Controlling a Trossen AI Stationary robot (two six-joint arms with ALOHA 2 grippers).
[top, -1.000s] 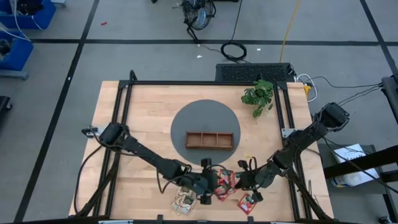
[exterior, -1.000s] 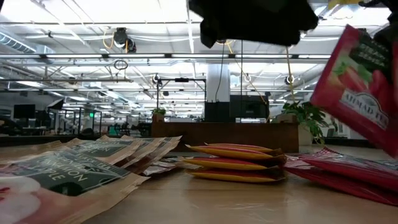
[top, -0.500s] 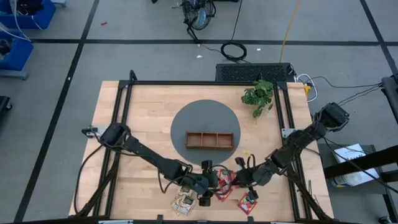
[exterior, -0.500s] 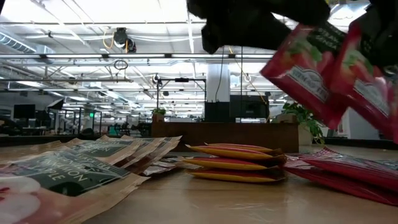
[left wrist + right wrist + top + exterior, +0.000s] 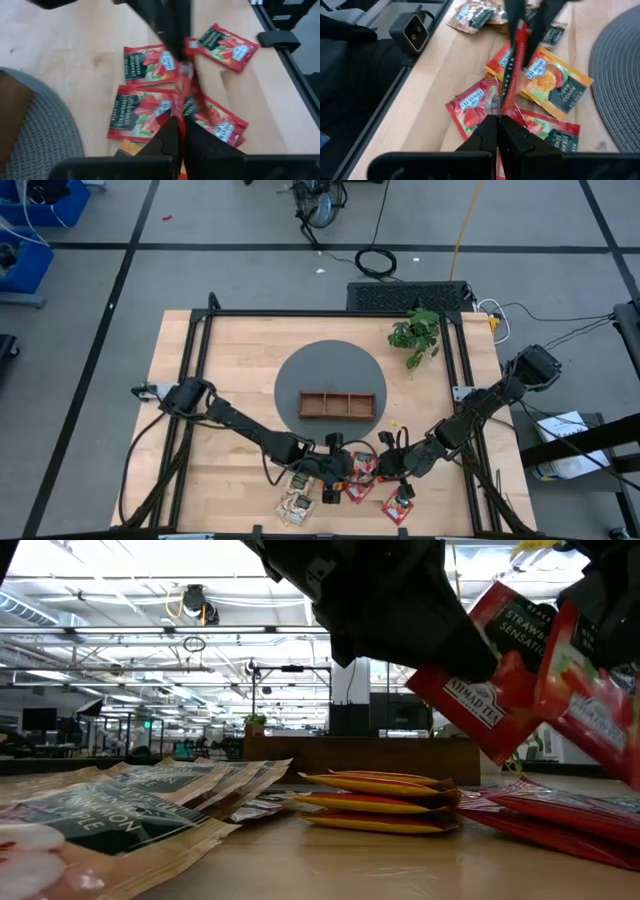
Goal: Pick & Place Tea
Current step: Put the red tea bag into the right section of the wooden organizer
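Note:
Two red tea packets hang in the air near the table's front edge: one [image 5: 480, 680] between my two grippers, one [image 5: 590, 690] at my right gripper [image 5: 383, 472]. In both wrist views a red packet [image 5: 186, 90], seen edge on, spans from one gripper's shut fingers to the other's. More red packets [image 5: 142, 112] lie flat on the wood underneath. Beside them lie orange ones [image 5: 555, 85] and pale ones [image 5: 297, 505]. My left gripper [image 5: 181, 127] pinches one end [image 5: 182, 114] of the airborne red packet between its two fingers. It comes slanting down from the table's left. The packet is clear of the table, tilted, its other end at the right gripper. My right gripper [image 5: 498, 122] pinches the end [image 5: 506, 107] of the red packet between its two fingers, slanting down from the table's right. The packet stands edge on and clear of the table. A second red packet [image 5: 595, 670] hangs at this gripper; its contact is out of frame.
The brown wooden three-compartment tray [image 5: 337, 404] sits on a round grey mat [image 5: 330, 360] at mid-table, beyond the grippers. A green plant [image 5: 415, 332] stands at the back right. Black frame rails run along the table's sides.
My right gripper has shifted a little toward the table's left, carrying the red packets toward the middle of the low view. My left gripper has come down toward it and now has hold of the nearer red packet, which stays clear of the table.

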